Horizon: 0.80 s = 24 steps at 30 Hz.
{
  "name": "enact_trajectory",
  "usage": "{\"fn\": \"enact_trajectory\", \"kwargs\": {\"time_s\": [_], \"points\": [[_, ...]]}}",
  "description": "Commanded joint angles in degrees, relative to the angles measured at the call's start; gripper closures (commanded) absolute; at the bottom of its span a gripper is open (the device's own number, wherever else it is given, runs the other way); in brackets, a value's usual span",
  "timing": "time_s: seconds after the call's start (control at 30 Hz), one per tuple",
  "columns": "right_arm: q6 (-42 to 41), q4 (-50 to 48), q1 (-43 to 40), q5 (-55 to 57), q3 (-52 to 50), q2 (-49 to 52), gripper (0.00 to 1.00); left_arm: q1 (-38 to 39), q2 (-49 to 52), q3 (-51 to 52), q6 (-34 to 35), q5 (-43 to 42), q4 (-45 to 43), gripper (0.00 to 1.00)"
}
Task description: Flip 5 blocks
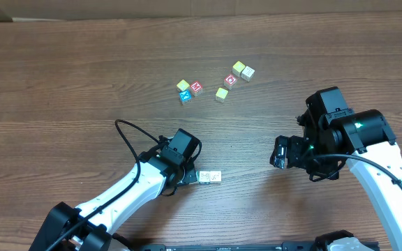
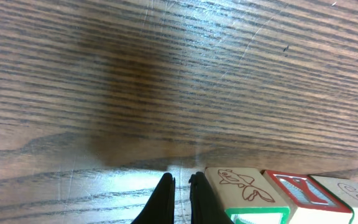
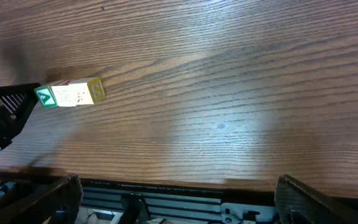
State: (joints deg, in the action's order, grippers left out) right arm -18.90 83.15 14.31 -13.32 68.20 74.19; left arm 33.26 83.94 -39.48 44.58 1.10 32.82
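Here, the left gripper (image 2: pixel 182 194) is clenched on nothing, its fingertips pressed together low over the table (image 2: pixel 166 74). It sits right beside the end of a short row of blocks (image 1: pixel 210 177): a fish block (image 2: pixel 241 185), then a red block (image 2: pixel 297 190), then a pale block (image 2: pixel 348 194). The right gripper (image 3: pixel 176 193) hangs spread wide and empty, well apart from that row. Seven loose blocks (image 1: pixel 221 94) lie scattered farther out across the table.
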Motion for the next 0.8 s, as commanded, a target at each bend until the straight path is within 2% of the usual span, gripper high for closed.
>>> {"fn": "enact_trajectory", "kwargs": {"time_s": [0.0,0.77], "points": [[-0.22,-0.13,0.26,-0.46,-0.02,-0.57,0.00,-0.28,0.37,0.22,-1.09,-0.28,-0.42,0.96],[-0.24,0.07,0.26,-0.46,-0.02,-0.57,0.00,-0.28,0.37,0.22,-2.43,-1.16,-1.79,0.96]]}}
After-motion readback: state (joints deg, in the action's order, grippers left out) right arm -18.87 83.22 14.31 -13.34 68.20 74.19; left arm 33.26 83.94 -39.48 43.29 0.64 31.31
